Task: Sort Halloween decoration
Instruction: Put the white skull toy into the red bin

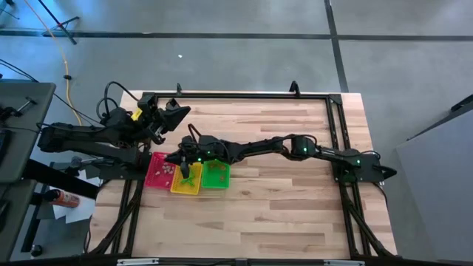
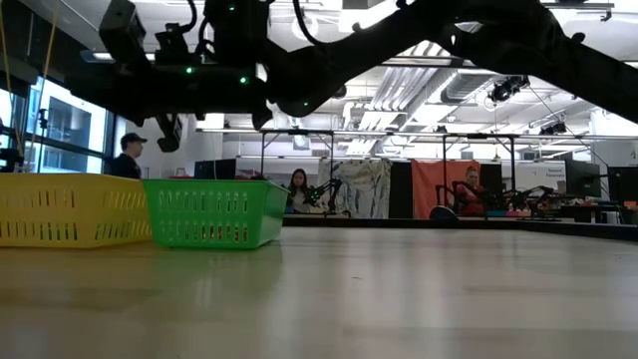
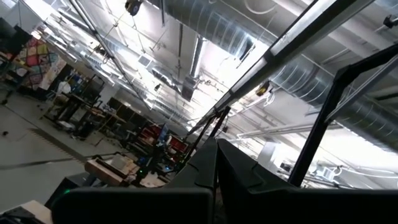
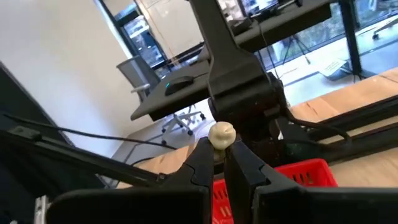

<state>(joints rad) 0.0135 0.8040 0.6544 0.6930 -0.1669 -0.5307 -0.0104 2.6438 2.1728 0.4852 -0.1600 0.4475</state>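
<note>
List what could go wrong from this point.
1. The right gripper pinches a tiny pale trinket only at the tips of its jaws; it could slip out and roll across the table.
2. The red tray, yellow tray and green tray sit side by side, so a slightly off release could land it in the wrong one.

My right arm stretches far across to my left side, its gripper (image 4: 219, 163) pinched shut on something small. My left arm sits folded back, its gripper (image 1: 177, 112) closed and tilted upward.
</note>
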